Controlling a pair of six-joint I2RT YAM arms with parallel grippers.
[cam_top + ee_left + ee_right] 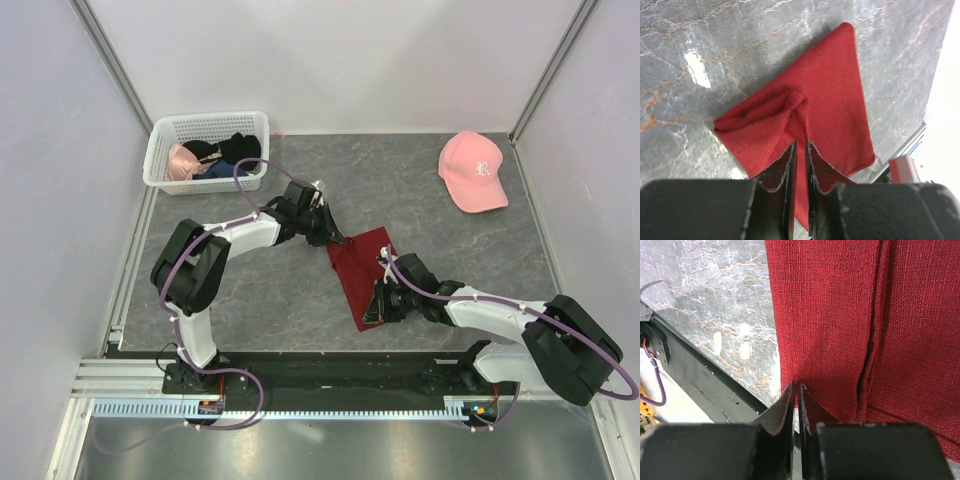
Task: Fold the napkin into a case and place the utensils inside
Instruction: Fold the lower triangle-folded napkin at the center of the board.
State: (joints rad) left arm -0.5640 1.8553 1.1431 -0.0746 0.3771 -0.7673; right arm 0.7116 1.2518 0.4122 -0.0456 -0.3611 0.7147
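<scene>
Two arms bend low over the gray table (250,290), the left reaching out to the right and the right reaching to the left. The left gripper (800,146) hovers closed and empty above the far end of the dark red napkin (360,272), and the right gripper (796,389) pinches its near edge. The napkin lies folded mid-table, long side running near to far, and the pink cap (472,172) at the back right shows a white R.

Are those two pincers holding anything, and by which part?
Only one holds the napkin: the left pincer hovers closed and empty above its far end, the right pincer apparently pinches its near edge.
</scene>
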